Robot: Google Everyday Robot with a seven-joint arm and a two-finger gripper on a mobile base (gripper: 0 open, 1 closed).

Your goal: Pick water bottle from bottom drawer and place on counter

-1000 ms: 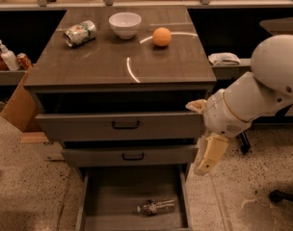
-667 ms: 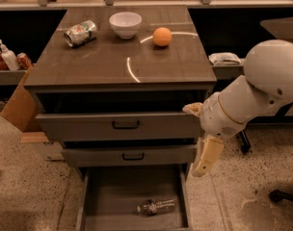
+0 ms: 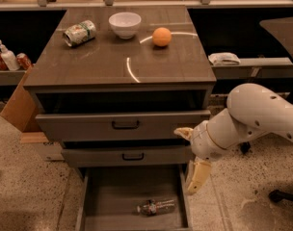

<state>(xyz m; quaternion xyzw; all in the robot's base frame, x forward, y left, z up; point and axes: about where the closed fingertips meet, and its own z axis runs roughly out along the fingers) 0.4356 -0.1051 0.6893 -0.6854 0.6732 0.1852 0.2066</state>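
One water bottle (image 3: 156, 207) lies in the bottom drawer (image 3: 117, 191), its label unreadable to us. The counter (image 3: 103, 61) bears one can (image 3: 79, 33), one bowl (image 3: 125, 24) and one orange (image 3: 161, 36). The gripper (image 3: 184, 160) hangs above the drawer's right wall, jaws spread, empty.

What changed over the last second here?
The gripper and its arm sank lower, ending beside the right wall of the open bottom drawer. Nothing was grasped or released. The water bottle lies where it was on the drawer floor. The can, bowl and orange on the counter stayed put.
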